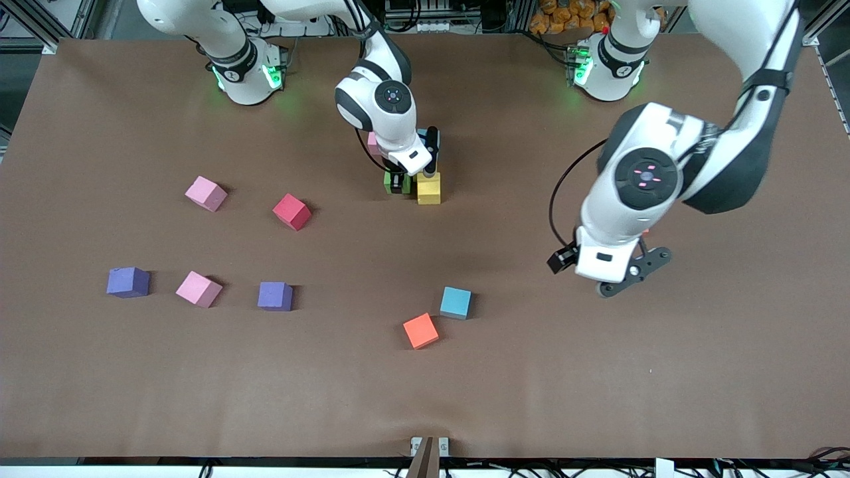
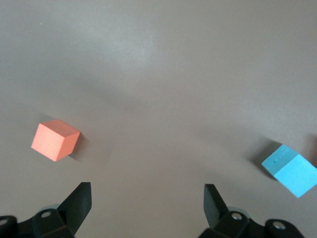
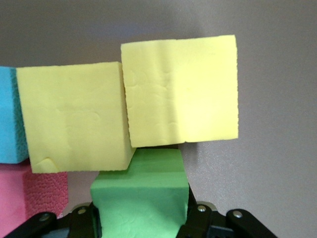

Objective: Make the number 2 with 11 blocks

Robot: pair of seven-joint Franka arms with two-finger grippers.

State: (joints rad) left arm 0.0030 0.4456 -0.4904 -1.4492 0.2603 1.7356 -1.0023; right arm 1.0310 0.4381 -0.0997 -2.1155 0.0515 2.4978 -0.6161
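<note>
1. Right gripper [image 1: 398, 182] down at the started number 2 [image 3: 74, 119], low at the table's middle, on the side farther from the front camera.
2. Clamped on the green block [image 3: 141, 193], fingers pressing two opposite faces, probably to seat it squarely against its neighbours.
3. Green block touching the edges of two yellow blocks [image 3: 181, 91]; a light blue and a pink cube alongside, so about five cubes gathered, by the look of it.
4. Yellow pair slightly out of line with each other; likely needs nudging before more rows go on.
5. Left gripper [image 2: 147, 198] up in the air over bare table toward the left arm's end, fingers spread wide with nothing between them.
6. Seemingly poised for the orange block [image 2: 54, 140] or the loose light blue block [image 2: 291, 170], both near the front camera and well apart from the digit.
7. Remaining loose: two pink blocks [image 1: 206, 193], a red block [image 1: 292, 212] and two purple blocks [image 1: 128, 281] toward the right arm's end.
</note>
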